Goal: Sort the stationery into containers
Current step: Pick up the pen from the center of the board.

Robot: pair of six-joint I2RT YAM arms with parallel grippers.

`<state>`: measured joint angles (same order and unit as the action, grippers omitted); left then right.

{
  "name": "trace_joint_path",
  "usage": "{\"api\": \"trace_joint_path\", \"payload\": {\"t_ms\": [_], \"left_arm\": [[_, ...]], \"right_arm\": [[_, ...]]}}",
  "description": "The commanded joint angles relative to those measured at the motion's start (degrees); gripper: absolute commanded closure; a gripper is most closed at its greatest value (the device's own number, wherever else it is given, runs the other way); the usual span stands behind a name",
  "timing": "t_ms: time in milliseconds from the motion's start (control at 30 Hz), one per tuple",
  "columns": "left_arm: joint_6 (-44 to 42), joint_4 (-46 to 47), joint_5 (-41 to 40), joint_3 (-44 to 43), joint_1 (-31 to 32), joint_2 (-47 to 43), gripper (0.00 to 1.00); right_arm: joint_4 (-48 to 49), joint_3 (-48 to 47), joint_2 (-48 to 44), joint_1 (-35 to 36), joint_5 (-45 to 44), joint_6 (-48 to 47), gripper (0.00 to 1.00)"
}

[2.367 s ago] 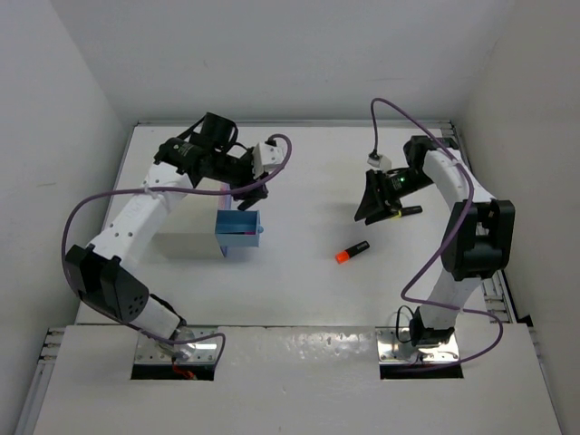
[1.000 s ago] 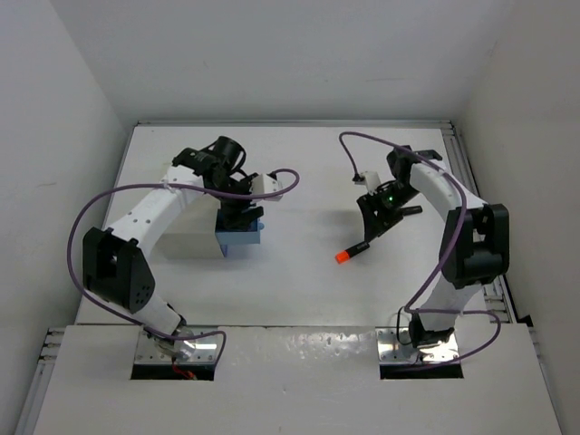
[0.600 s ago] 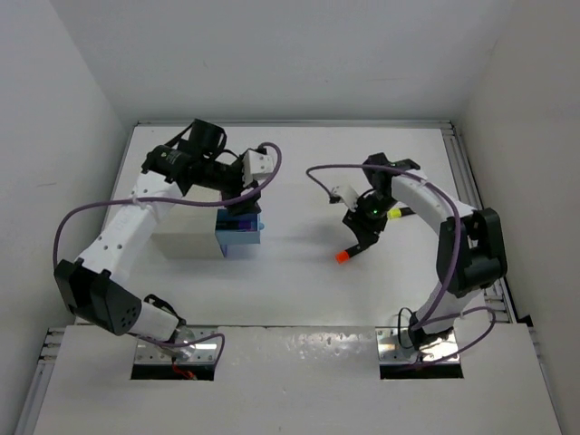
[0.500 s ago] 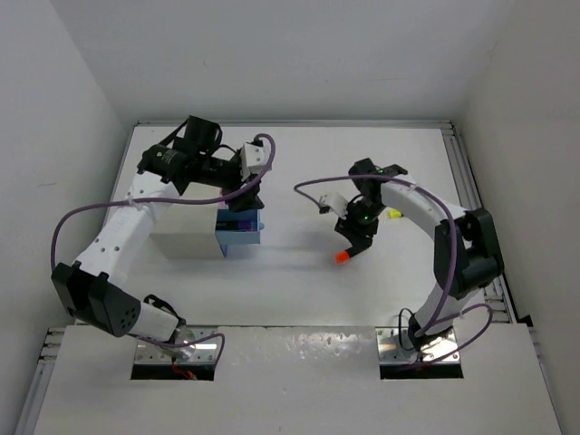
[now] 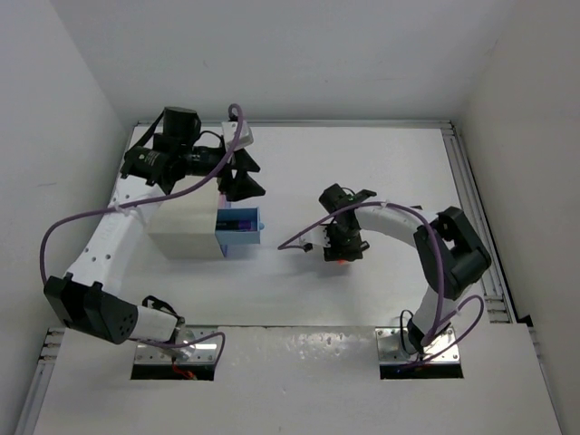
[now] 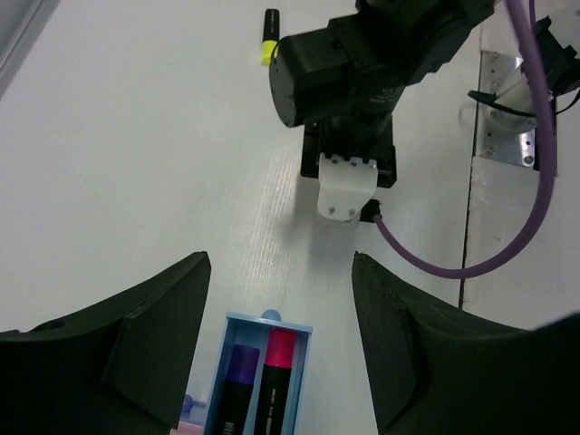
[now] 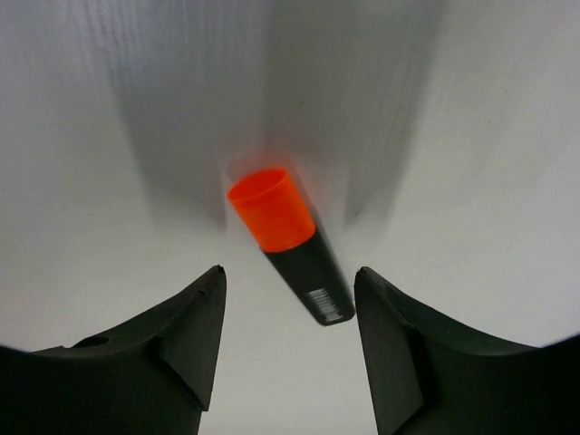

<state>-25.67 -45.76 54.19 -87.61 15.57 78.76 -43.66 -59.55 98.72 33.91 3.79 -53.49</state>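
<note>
An orange-capped black highlighter [image 7: 285,231] lies on the white table, its black end between my right gripper's [image 7: 290,283] open jaws, untouched. From above, that gripper [image 5: 343,245] points down over the highlighter [image 5: 340,260]. A light blue drawer [image 6: 306,367] stands pulled out of the white cabinet [image 5: 181,231] and holds a purple-capped highlighter [image 6: 237,373] and a pink-capped one [image 6: 276,358] side by side. My left gripper [image 6: 279,261] hovers open and empty above and behind the drawer [image 5: 224,237]. A yellow-capped highlighter [image 6: 269,34] lies far off on the table.
A pink drawer's corner [image 6: 193,428] shows beside the blue one. The right arm's wrist and its purple cable [image 6: 426,263] fill the table's middle. A metal rail [image 5: 471,208] runs along the right edge. White walls close the back and sides.
My left gripper has pulled up and back from the blue drawer. My right gripper has swung left and towards the near edge, coming down over the orange highlighter, which has stayed put.
</note>
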Motion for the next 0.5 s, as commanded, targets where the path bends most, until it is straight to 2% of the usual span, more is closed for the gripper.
{"api": "trace_joint_path", "payload": {"t_ms": [0, 467], "left_arm": [[2.2, 3.74, 3.11, 0.86, -0.46, -3.61, 0.3], [0.8, 4.54, 1.44, 3.77, -0.72, -5.64, 0.29]], "right_arm": [[4.55, 0.57, 2.26, 0.72, -2.21, -4.95, 0.42], [7.1, 2.6, 4.99, -2.27, -1.69, -12.77, 0.45]]}}
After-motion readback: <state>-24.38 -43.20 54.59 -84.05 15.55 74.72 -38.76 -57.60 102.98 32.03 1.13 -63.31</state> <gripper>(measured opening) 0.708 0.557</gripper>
